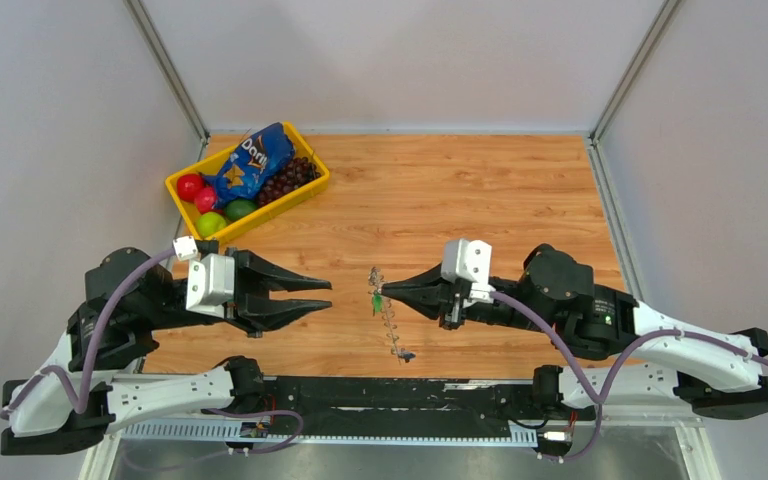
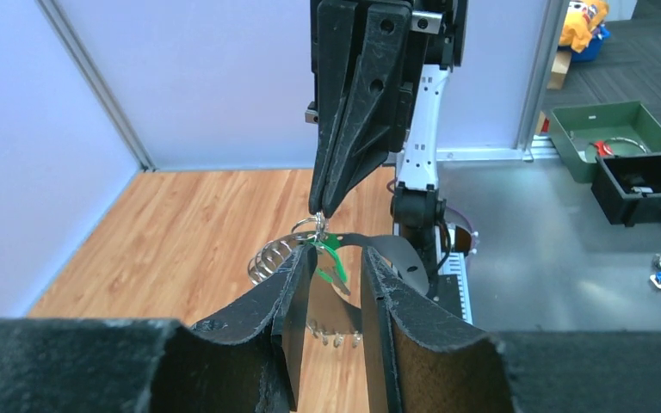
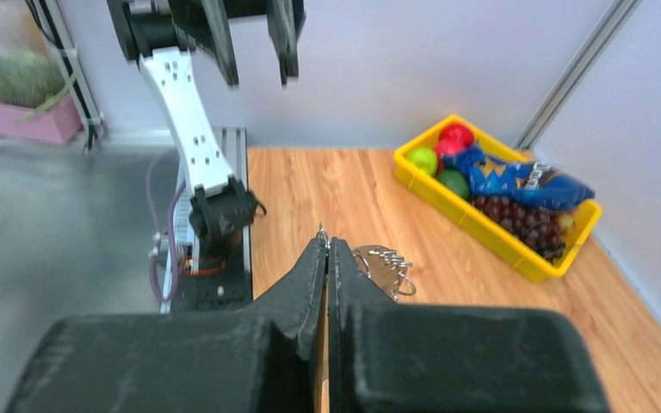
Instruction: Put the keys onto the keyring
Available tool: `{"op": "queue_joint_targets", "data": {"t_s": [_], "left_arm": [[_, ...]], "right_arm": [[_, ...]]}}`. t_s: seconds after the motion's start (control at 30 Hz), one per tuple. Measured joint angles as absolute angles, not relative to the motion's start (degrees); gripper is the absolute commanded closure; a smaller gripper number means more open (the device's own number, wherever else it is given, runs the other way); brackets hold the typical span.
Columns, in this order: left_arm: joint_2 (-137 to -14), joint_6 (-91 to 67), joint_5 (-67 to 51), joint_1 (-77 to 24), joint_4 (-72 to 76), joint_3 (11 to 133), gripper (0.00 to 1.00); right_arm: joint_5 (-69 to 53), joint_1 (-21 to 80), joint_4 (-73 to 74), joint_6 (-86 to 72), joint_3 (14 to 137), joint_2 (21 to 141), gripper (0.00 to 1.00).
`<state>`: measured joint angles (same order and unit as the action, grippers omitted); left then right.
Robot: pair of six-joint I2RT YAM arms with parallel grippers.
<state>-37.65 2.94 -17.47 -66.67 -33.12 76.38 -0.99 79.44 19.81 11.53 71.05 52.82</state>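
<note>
Back-left of the keys (image 1: 376,298), a blue bag (image 1: 253,163) reads "Dori".

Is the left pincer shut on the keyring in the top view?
No, the left pincer is open, fingers spread, with a gap between it and the keyring.

Between the left hand (image 1: 328,296) and the right hand (image 1: 385,291) we see only a narrow lane above the bench (image 1: 480,200). The keyring (image 1: 393,325), pinched in the right hand's closed tips, crosses that lane, with the keys (image 1: 376,300) just at those tips. The left hand's jaws stand apart, facing them. Beyond both hands the wood lies open across the middle and right. The yellow basket (image 1: 178,186) blocks the far left corner, and walls (image 1: 380,60) close three sides.
</note>
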Motion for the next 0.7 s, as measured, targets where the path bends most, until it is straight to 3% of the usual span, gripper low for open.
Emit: {"op": "queue_joint_targets", "data": {"t_s": [0.33, 0.7], "left_arm": [[-40.51, 1.89, -17.98, -66.67, -24.82, 73.73, 0.62], [-41.21, 2.13, -20.05, -66.67, -14.33, 72.23, 0.54]], "right_arm": [[-0.73, 79.44, 5.82, 10.33, 67.61, 49.30, 1.00], [-3.11, 79.44, -1.45, 8.05, 67.53, 48.86, 1.00]]}}
